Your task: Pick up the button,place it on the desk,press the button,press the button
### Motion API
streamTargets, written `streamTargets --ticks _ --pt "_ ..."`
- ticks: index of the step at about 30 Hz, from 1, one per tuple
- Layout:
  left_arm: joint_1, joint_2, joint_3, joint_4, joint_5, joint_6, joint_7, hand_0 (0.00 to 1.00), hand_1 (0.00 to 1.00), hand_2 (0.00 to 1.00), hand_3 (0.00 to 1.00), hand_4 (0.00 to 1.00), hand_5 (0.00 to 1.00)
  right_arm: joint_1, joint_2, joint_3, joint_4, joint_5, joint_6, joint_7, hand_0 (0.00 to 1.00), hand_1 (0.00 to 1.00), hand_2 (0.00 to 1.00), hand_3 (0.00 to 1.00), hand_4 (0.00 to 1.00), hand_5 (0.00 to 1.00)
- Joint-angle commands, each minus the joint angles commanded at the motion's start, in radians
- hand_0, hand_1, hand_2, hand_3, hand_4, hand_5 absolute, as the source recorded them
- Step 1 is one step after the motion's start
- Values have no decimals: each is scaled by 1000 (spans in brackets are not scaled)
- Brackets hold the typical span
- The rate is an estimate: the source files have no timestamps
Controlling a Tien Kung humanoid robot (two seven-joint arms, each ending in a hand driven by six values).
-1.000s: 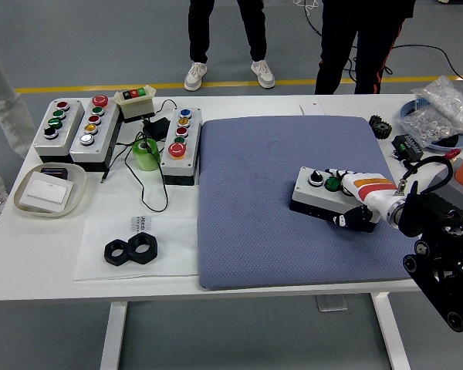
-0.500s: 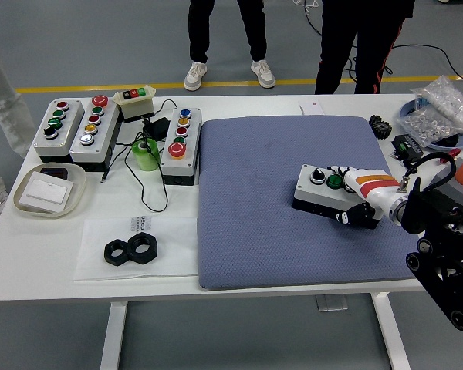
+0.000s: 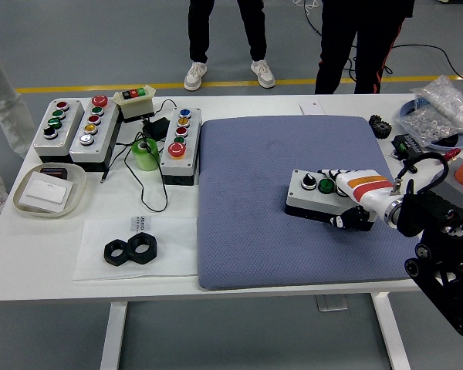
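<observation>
On your bench [image 3: 239, 100], a blue-grey mat [image 3: 293, 200] carries the button box [image 3: 315, 193], with black and green knobs on top. Left of the mat stand three other button boxes [image 3: 89, 132], a green tape roll [image 3: 147, 154], a tray [image 3: 49, 190] and two black nuts [image 3: 130, 250] on a clear sheet; its print is too small to read. Bagged parts [image 3: 440, 108] lie at far right. Your right hand [image 3: 353, 202] covers the box's right end, fingers closed around it. Two people's legs [image 3: 293, 38] stand beyond the far edge.
</observation>
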Motion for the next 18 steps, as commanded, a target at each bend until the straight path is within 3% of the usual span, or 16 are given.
streamTargets --ticks 18 --pt "-3 1 -5 0 0 0 -1 741 912 985 946 611 998 -12 -65 -141 121 0 23 31 352 351 352 547 418 2"
